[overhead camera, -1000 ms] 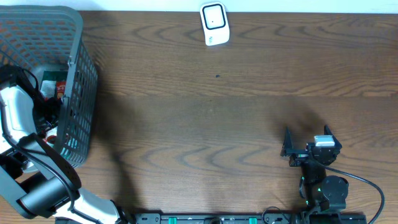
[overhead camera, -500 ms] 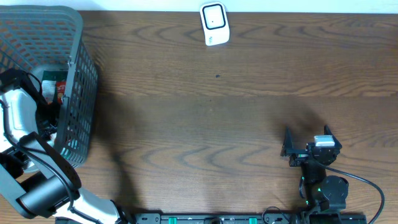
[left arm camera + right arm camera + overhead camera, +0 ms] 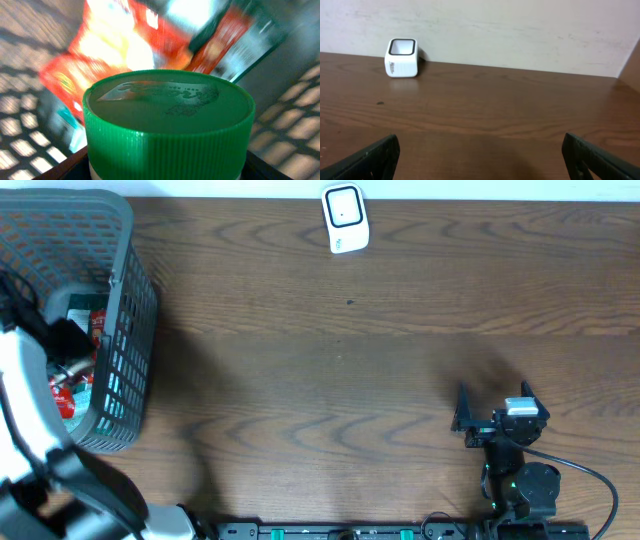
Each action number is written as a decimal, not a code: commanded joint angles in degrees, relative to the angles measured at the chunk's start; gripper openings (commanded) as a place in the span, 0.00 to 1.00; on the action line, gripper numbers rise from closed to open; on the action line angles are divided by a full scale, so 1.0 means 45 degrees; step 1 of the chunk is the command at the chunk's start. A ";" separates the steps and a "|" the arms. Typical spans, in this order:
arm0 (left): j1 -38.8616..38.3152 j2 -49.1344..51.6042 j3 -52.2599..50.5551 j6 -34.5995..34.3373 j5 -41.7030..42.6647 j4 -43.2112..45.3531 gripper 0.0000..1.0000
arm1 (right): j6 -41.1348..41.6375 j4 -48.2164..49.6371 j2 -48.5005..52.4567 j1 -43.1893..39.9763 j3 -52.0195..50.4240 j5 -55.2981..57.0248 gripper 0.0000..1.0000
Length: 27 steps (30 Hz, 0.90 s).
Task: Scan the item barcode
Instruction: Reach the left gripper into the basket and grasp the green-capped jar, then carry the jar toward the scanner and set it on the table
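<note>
One green-capped jar [image 3: 169,115], loose a second ago, rises clamped in the left gripper [image 3: 165,170] inside the basket [image 3: 125,300]; the right gripper [image 3: 479,150] waits wide, the scanner [image 3: 401,57] far ahead.

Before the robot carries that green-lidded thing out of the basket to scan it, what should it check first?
1. Green-lidded jar sits between the left gripper's fingers, seemingly gripped: ok.
2. Which side carries the barcode: cannot tell; only the lid shows.
3. Jar out of the grey basket: not ok; mesh walls surround it.
4. White barcode scanner unblocked on the table: ok.
5. Right gripper open, empty, away from the scanner: ok.
</note>
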 commanded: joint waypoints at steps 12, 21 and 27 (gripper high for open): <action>-0.1438 -0.8330 0.0646 -0.0947 0.1404 0.2477 0.64 | -0.0112 -0.0039 -0.0034 0.0000 -0.0010 -0.0015 0.99; -0.4537 -0.9481 0.0481 -0.1491 0.5916 0.0811 0.64 | -0.0112 -0.0034 -0.0034 0.0000 -0.0010 -0.0015 0.99; -0.7417 -0.8704 -0.0709 -0.1569 0.6518 0.0544 0.64 | -0.0112 -0.0039 -0.0034 0.0000 -0.0010 -0.0015 0.99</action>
